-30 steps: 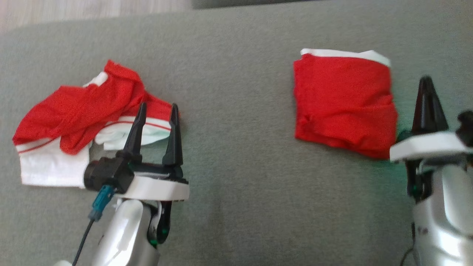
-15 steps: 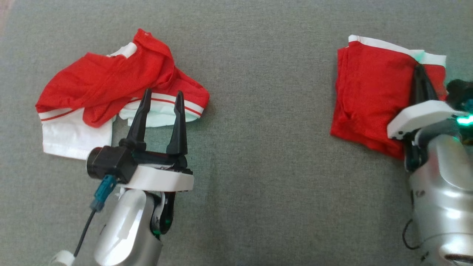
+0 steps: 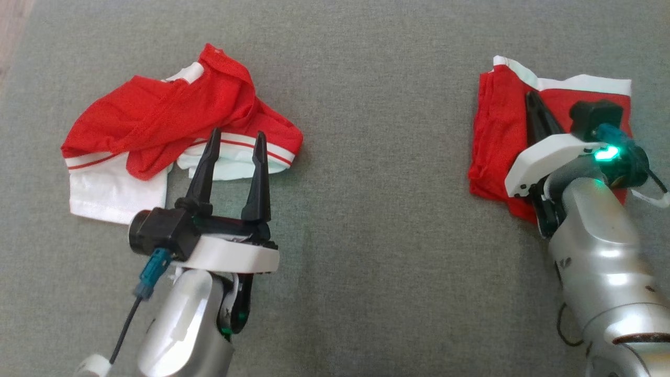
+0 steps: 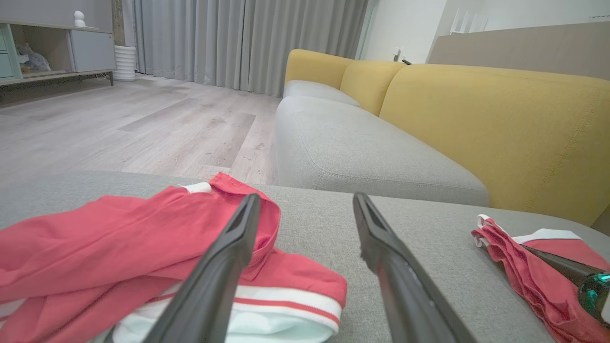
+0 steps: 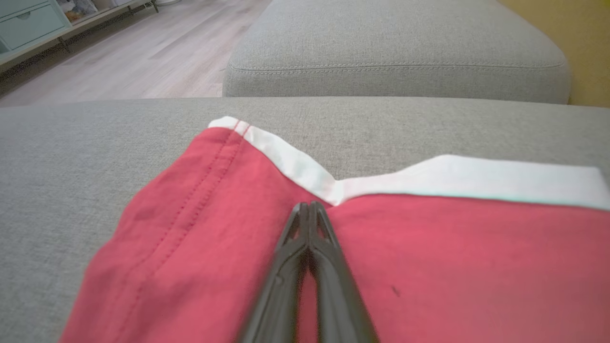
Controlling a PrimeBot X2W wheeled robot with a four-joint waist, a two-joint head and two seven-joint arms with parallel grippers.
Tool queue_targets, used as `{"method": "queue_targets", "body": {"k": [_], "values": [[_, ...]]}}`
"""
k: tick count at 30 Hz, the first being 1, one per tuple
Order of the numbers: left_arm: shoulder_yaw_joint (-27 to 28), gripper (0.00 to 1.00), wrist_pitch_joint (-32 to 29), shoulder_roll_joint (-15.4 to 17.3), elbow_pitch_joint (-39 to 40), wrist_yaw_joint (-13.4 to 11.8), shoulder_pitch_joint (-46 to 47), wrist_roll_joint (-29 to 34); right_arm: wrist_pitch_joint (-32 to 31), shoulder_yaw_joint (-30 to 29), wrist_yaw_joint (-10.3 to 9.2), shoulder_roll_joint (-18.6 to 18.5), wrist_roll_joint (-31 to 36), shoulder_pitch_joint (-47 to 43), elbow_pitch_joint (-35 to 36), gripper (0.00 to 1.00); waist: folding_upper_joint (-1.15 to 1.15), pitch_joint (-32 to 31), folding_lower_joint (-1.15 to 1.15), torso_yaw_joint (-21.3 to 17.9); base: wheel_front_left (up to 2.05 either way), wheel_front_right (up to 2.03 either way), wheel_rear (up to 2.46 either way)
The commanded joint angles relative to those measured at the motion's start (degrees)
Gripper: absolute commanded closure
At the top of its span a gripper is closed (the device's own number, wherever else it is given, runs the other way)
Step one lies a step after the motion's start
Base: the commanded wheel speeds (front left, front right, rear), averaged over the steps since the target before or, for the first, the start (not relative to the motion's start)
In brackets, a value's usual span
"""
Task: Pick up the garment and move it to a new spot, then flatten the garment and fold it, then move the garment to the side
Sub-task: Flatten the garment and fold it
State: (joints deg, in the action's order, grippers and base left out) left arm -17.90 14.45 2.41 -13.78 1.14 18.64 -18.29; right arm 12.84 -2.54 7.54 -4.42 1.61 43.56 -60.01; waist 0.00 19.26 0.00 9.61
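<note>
Under the right gripper (image 3: pixel 533 99) — closed — lies the folded garment (image 3: pixel 497 136).

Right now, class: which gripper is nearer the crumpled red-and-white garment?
Left. The left gripper, open, has its fingertips over the near edge of the crumpled garment; the right gripper, shut, is far across the grey cushion, over the folded garment.

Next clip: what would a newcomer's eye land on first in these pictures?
Bright red against the grey cushion: a crumpled garment with white parts at the left and a folded garment at the right. The left gripper is open at the crumpled one's near edge; the right gripper, shut, lies over the folded one.
</note>
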Motion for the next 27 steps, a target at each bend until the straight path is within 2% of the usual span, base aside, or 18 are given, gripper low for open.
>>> {"method": "queue_targets", "body": {"k": [1,4,7,8,14,21,22,23,27], "values": [[1.53,0.0,0.55,0.47,1.53,-0.26,1.65,-0.26,-0.05,1.54,-0.05,1.53,-0.35,-0.05,-1.36,1.0,0.0,-0.35,0.0,0.12,0.0,0.0,0.0],[2.15,0.0,0.55,0.47,1.26,-0.45,1.17,-0.22,1.2,2.93,-0.05,1.53,-2.43,0.05,-2.01,1.0,0.0,-1.46,0.0,-0.5,0.0,0.0,0.0],[2.85,0.0,0.55,0.47,1.15,-0.34,0.58,-0.02,2.01,3.38,-0.05,1.53,-4.31,-0.75,0.59,1.0,0.0,-3.15,0.0,-1.66,0.0,0.0,0.0],[3.31,0.0,0.55,0.47,1.24,-0.33,0.1,-0.04,2.11,2.81,-0.05,1.54,-5.27,-2.21,5.46,1.0,0.0,-4.43,0.0,-2.66,0.0,0.0,0.0],[3.97,0.0,0.55,0.47,1.23,-0.39,-1.6,0.0,2.14,-0.58,-0.05,1.54,-7.15,-11.88,21.98,1.0,0.0,-7.97,0.0,-5.97,0.0,0.0,0.0],[4.24,0.0,0.55,0.47,0.54,-0.64,-3.59,-0.18,2.15,-0.7,-0.05,1.54,-9.03,-21.93,31.0,1.0,0.0,-11.19,0.0,-8.4,0.0,0.0,0.0],[4.34,0.0,0.55,0.47,0.35,-0.73,-4.08,-0.35,2.15,-0.71,-0.05,1.54,-9.07,-23.31,32.25,0.59,0.0,-11.64,0.0,-8.8,0.0,0.0,0.0],[4.42,0.0,0.55,0.47,0.11,-0.88,-4.52,-0.17,2.15,-0.51,-0.05,1.54,-8.98,-24.66,33.43,0.0,0.0,-12.01,0.0,-9.2,0.0,0.0,0.0],[4.45,0.0,0.55,0.47,-0.6,-1.16,-6.38,0.29,2.15,0.29,-0.05,1.54,-8.53,-30.72,37.03,0.0,0.0,-13.45,0.0,-10.41,0.0,0.0,0.0]]}}
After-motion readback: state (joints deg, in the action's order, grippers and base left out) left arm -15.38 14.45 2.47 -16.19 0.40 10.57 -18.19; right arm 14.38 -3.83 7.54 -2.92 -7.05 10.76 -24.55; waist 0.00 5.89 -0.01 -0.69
